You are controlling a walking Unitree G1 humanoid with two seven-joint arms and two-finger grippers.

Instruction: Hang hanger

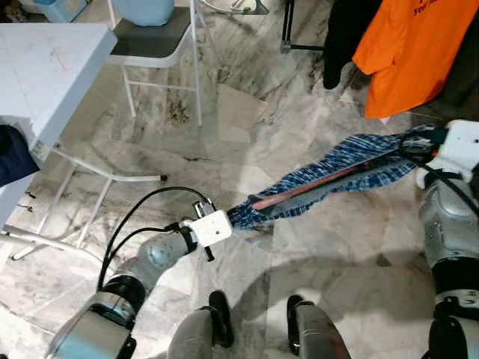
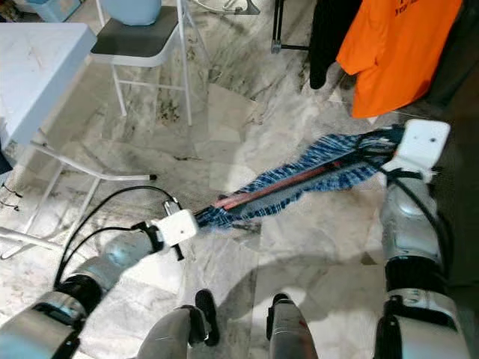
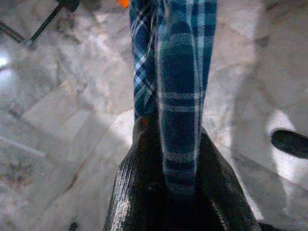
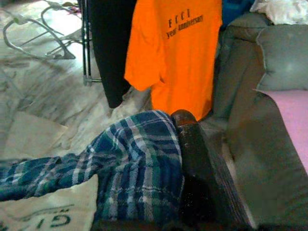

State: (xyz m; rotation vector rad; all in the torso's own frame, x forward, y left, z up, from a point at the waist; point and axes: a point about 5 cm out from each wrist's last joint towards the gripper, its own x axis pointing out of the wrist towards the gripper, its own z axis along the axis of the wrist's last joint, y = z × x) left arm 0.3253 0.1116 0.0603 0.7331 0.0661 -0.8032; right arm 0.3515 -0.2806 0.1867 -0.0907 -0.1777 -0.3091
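A blue plaid garment [image 1: 329, 172] hangs stretched above the marble floor between my two grippers. A reddish-brown hanger bar [image 1: 307, 188] shows along its middle. My left gripper [image 1: 230, 217] is shut on the garment's lower left end; in the left wrist view the cloth [image 3: 183, 72] runs out from between the dark fingers [image 3: 130, 187]. My right gripper [image 1: 410, 146] is shut on the higher right end, where the plaid [image 4: 139, 168] drapes against one finger [image 4: 192, 149]. An orange T-shirt [image 1: 412, 52] hangs just beyond that end.
A black garment [image 1: 344, 37] hangs beside the orange shirt, with a black rack leg [image 1: 288, 30] behind. A white folding chair [image 1: 157, 45] and a white table [image 1: 45, 67] stand to the left. A grey sofa [image 4: 260, 120] is at the right. My feet [image 1: 221, 318] are below.
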